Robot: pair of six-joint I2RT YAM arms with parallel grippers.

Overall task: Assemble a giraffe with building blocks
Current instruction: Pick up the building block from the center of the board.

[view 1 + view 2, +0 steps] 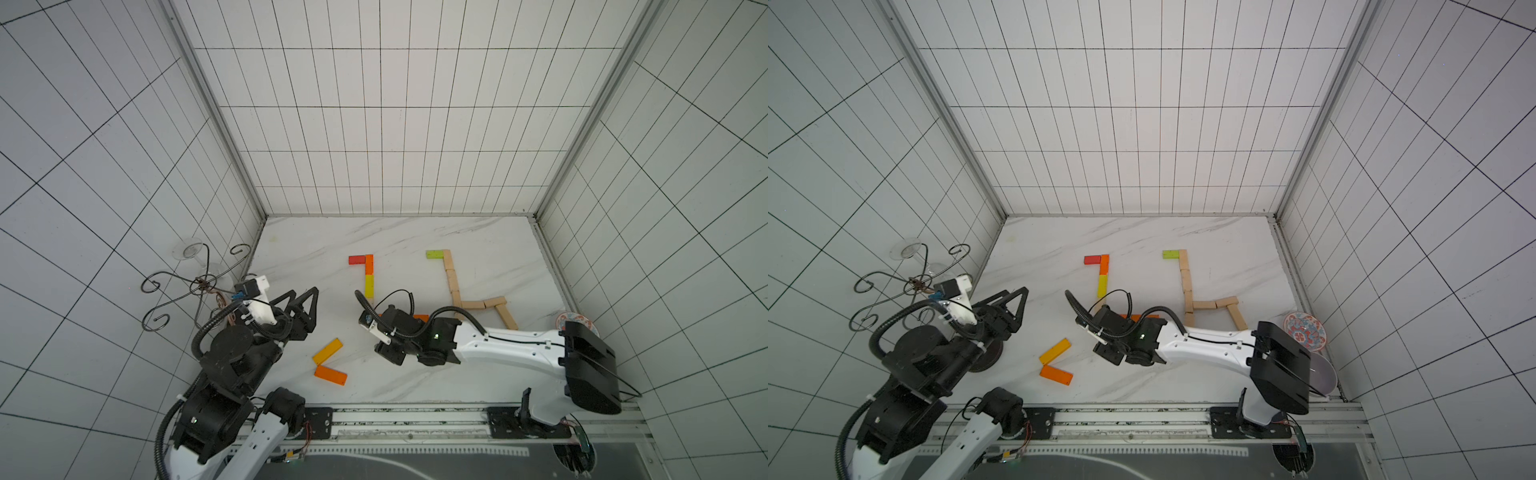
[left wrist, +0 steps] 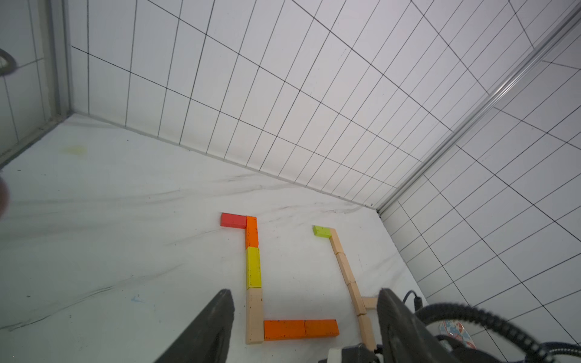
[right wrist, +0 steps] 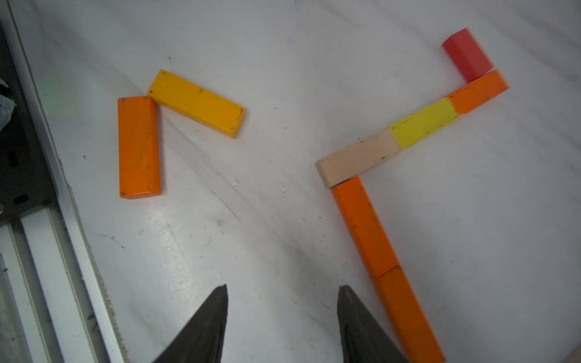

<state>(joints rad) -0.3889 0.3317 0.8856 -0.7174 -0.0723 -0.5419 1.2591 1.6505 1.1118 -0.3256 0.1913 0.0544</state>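
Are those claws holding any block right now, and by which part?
Neither holds anything. The right gripper is open over bare table beside the orange blocks; the left gripper is open and empty too.

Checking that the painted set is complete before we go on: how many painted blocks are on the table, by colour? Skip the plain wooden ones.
red block: 1
orange blocks: 4
yellow block: 1
amber block: 1
lime-green block: 1
Total: 8

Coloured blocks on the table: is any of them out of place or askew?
Yes. An amber block and an orange block lie loose near the front edge, corners touching in a V, apart from the coloured figure.
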